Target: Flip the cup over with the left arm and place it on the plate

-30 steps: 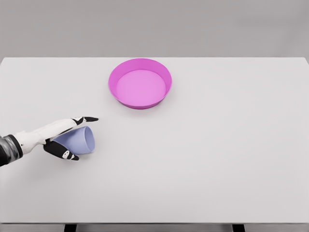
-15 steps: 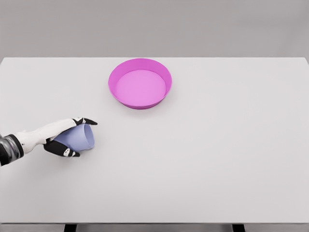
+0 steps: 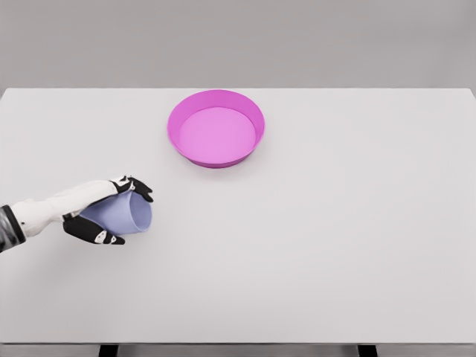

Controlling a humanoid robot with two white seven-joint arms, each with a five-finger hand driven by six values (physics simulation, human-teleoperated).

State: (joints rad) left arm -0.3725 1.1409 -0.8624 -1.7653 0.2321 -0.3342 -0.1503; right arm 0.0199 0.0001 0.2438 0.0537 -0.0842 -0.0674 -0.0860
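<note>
A pale lavender cup (image 3: 125,216) lies on its side at the left of the white table, its open mouth facing right. My left hand (image 3: 111,212) is wrapped around it, black-tipped fingers curled over the top and the thumb under the near side. A magenta plate (image 3: 216,128) with a raised rim sits at the back middle of the table, well apart from the cup, up and to the right. It holds nothing. The left forearm comes in from the lower left edge.
The white table (image 3: 335,238) spans the whole view, with its front edge near the bottom of the picture. A grey wall lies behind it.
The fingers have closed tighter over the cup. The cup's mouth has shifted slightly to the right and tipped a little.
</note>
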